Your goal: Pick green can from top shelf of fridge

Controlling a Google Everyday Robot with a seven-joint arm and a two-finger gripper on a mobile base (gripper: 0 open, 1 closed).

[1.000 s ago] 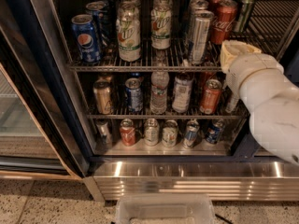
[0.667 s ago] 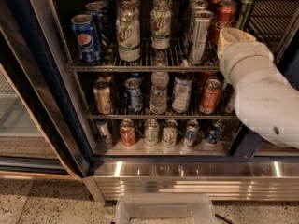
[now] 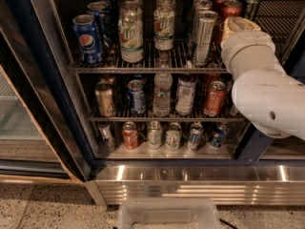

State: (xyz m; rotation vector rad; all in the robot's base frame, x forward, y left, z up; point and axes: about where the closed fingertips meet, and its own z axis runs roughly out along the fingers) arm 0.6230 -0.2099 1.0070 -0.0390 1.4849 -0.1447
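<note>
The green can (image 3: 251, 2), slim and dark with a silver top, stands at the far right back of the top shelf (image 3: 143, 68) in the fridge (image 3: 47, 56). My white arm comes in from the right. Its pale gripper (image 3: 237, 26) is over the right end of that shelf, just in front of and below the green can and beside a red Coca-Cola can (image 3: 231, 9). The arm hides the shelf's right front corner.
The top shelf also holds a Pepsi can (image 3: 88, 39), two pale cans (image 3: 131, 36) and a tall silver can (image 3: 204, 31). Lower racks carry more cans and a water bottle (image 3: 162, 92). Below are the ribbed steel base panel (image 3: 190, 185) and a clear plastic bin (image 3: 167, 213).
The arm has moved left and up, further into the fridge, bringing the gripper closer to the right end of the top shelf. The cans have not moved.
</note>
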